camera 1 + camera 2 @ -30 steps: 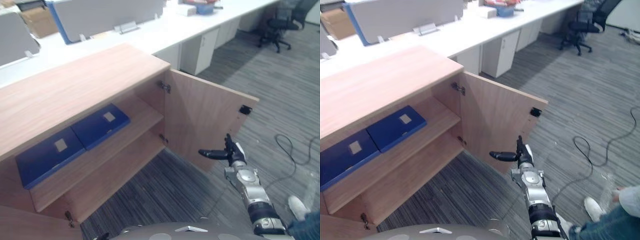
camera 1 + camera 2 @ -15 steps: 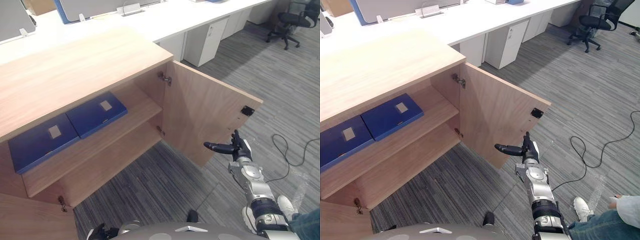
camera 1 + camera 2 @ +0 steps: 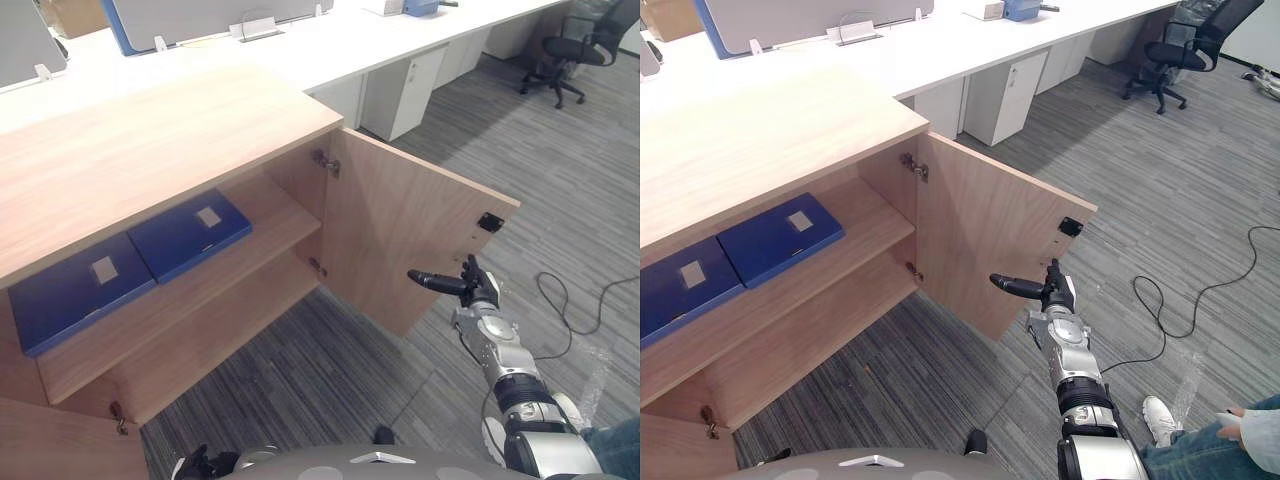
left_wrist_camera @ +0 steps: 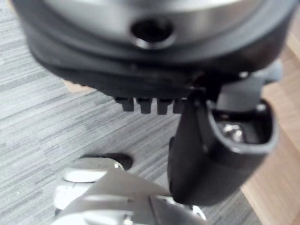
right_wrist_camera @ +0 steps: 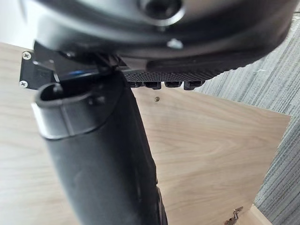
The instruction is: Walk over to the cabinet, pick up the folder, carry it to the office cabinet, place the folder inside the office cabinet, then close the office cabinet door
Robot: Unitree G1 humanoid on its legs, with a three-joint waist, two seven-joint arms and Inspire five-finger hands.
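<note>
Folder (image 3: 190, 233) stage: blue, lies flat on the upper shelf inside the cabinet, so placing looks done. Shutting the door is what's left, my read.
Office cabinet (image 3: 150, 140): low wooden unit with a bare top. Its front is open toward the robot, so both shelf levels show.
Right door (image 3: 400, 230): stands wide out on its hinges with the inner face toward the camera, not yet shut.
Left door (image 3: 50, 445): a corner shows at the lower left, also standing out.
Upper shelf (image 3: 278, 208): carries two blue folders side by side. Both sit back from the front lip, so a closing door should clear them.
Second folder (image 3: 75, 290): just beside the first. Can't tell which of the two is the task's own.
Right hand (image 3: 480, 298): low by the door's free edge, fingers straight, thumb stuck out toward the inner face, holding nothing. Contact with the wood can't be told. An empty flat hand suits shoving or hooking a panel, not gripping.
Left hand (image 4: 201, 154): over the carpet beside a wood panel, fingers loose, empty, idle.
Door catch (image 3: 490, 222): small black fitting on the inner face near the top free corner. It has to meet the frame for a full shut.
Risk: the hand looks to be on the inner side, and a push from there would open the door further. It likely has to get round the edge first.
</note>
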